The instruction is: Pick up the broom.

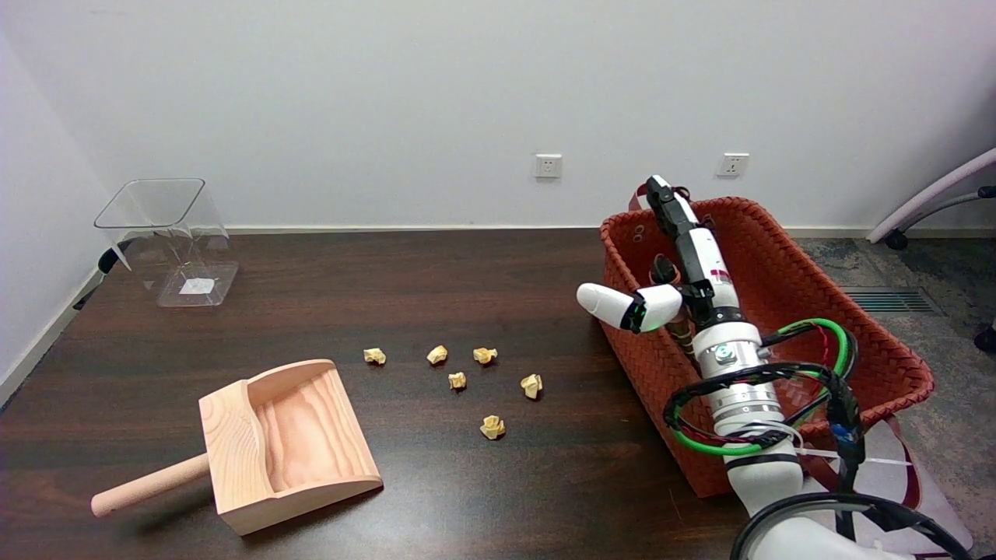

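My right hand (pixel 692 260) hangs over the left part of the woven red basket (pixel 848 311) at the table's right end. Its fingers stretch straight toward the far wall, and the thumb (pixel 622 305) sticks out to the left over the basket's rim. Between them, a dark rounded tip (pixel 663 269) and a short brown shaft (pixel 682 333) show inside the basket. I cannot tell whether they belong to the broom. The hand and forearm hide the rest of the basket's inside there.
A wooden dustpan (pixel 284 439) with a round handle lies at the front left. Several crumpled paper balls (pixel 492 426) are scattered mid-table. A clear plastic bin (pixel 167 237) stands at the back left. An office chair (pixel 934 198) is beyond the basket.
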You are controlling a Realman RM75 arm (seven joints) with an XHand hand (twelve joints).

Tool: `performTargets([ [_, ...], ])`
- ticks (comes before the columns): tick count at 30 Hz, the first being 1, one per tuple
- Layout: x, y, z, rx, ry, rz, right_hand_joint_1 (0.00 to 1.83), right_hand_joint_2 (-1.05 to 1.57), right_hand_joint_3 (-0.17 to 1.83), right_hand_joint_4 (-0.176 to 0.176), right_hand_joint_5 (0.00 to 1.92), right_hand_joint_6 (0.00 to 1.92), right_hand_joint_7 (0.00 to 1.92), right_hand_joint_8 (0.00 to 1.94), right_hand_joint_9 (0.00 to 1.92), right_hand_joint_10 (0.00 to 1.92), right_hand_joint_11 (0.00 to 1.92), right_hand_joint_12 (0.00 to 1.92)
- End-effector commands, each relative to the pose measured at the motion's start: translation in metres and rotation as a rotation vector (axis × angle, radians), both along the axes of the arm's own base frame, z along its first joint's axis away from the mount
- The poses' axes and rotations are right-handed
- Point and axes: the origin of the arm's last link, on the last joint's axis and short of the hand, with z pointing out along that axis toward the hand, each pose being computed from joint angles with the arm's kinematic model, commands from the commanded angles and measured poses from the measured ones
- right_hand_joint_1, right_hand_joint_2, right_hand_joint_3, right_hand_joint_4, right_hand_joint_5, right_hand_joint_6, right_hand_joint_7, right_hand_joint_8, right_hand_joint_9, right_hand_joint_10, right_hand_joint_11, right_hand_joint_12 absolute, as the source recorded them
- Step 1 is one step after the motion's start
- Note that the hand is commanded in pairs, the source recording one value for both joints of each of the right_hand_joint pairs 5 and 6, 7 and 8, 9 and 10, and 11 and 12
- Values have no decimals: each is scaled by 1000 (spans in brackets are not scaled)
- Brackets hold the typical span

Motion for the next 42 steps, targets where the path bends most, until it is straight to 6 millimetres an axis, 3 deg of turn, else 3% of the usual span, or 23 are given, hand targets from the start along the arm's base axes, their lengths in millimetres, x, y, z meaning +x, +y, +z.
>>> performTargets([
  [1, 8, 13, -13, 24, 1, 26, 936, -360, 967, 0, 68, 68, 159, 159, 68, 68, 68, 68],
  [10, 2, 46, -19, -44, 43, -12, 958, -399, 934, 0, 2, 2, 154, 154, 2, 2, 2, 2],
  [19, 3, 66, -31, -56, 36, 8, 967, -343, 918, 0, 192, 192, 339, 339, 192, 192, 192, 192],
  [22, 3, 67, -33, -49, 33, 10, 974, -308, 901, 0, 373, 373, 514, 514, 373, 373, 373, 373],
  [31, 6, 64, -37, -25, 33, 28, 976, -176, 854, 0, 618, 618, 941, 941, 618, 618, 618, 618],
  [42, 7, 56, -33, -7, 5, 66, 1023, -81, 825, 0, 696, 696, 1072, 1072, 696, 696, 696, 696],
])
